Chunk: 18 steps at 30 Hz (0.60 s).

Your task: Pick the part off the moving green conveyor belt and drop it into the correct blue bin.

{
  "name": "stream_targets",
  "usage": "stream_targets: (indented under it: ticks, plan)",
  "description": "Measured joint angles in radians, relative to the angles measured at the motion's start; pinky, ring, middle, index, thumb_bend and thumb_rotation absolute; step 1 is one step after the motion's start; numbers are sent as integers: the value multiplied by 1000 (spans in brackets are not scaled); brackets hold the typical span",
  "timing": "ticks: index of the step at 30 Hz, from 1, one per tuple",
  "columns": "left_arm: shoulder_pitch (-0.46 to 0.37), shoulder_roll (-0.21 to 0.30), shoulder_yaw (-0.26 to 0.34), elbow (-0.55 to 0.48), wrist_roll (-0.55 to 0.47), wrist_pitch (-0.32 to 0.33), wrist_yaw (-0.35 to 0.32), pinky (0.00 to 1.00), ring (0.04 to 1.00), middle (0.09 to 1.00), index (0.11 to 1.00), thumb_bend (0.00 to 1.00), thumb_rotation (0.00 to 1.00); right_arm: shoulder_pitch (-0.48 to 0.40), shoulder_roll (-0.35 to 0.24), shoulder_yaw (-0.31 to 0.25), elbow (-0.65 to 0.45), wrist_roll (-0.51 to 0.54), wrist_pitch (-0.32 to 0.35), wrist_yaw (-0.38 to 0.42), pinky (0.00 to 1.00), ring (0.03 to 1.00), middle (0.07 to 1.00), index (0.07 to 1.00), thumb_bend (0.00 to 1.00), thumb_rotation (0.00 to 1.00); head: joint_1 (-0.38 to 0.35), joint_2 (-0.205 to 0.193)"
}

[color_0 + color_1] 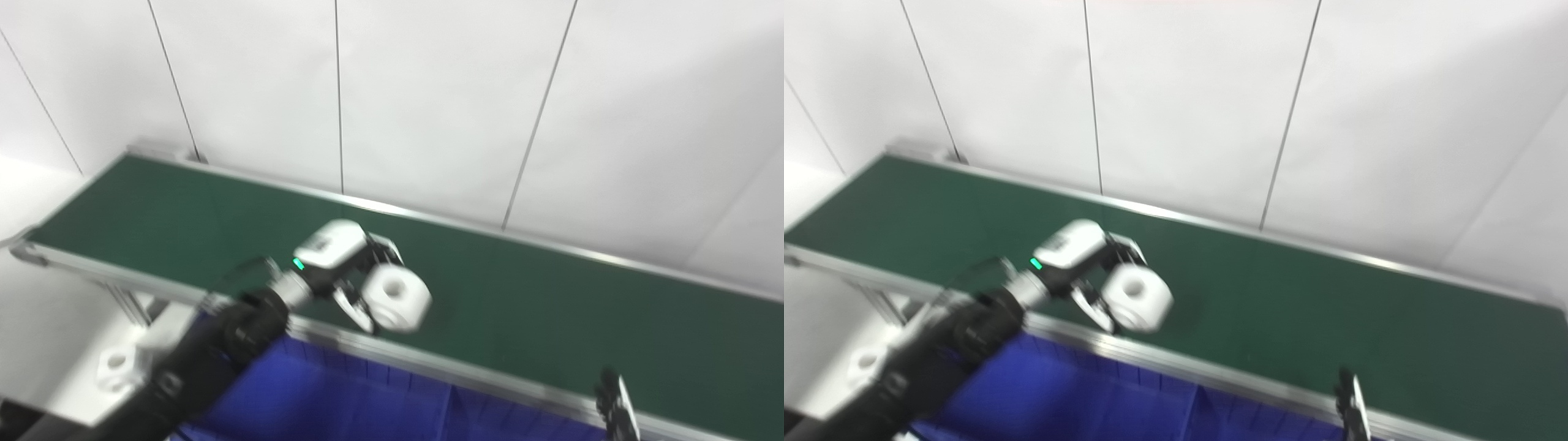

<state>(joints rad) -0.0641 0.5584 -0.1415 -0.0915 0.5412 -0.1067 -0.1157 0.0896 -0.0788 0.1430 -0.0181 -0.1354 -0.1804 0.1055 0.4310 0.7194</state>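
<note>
My left hand (343,263) reaches over the near side of the green conveyor belt (551,306) and is shut on a white cylindrical part (397,298) with a hole in its top. The part is lifted just above the belt, by its near rail; in the right eye view the part (1137,299) and left hand (1078,257) sit at centre left. Only the fingertips of my right hand (615,404) show at the bottom right, over the belt's near rail. Both views are blurred.
Blue bins (343,398) lie below the belt's near rail, with dividers between them. Another white part (119,367) rests on the white surface at the lower left. A white panelled wall (429,92) stands behind the belt.
</note>
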Motion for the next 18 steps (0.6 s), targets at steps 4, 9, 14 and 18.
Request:
stream_targets:
  ticks: [4, 9, 14, 18]
  plan:
    - [125, 57, 74, -22, -35, 54, -68, 448, 502, 515, 467, 520, 0, -25, -13, -6, -4, 2, 36, 10, 985, 989, 996, 1000, 872, 1000, 50, 23]
    - [235, 55, 152, -43, -35, 84, -67, 418, 472, 493, 484, 523, 0, -70, -37, -22, 6, 30, 56, 32, 998, 1000, 1000, 1000, 878, 1000, 97, 40]
    - [283, 35, 200, -97, -47, 166, -81, 446, 514, 518, 472, 518, 0, -89, -47, -30, 28, 48, 58, 44, 999, 1000, 1000, 1000, 868, 1000, 117, 41]
    - [309, 31, 214, -90, -52, 165, -78, 406, 463, 476, 486, 520, 0, -89, -48, -29, 51, 47, 58, 43, 989, 996, 1000, 1000, 854, 1000, 112, 32]
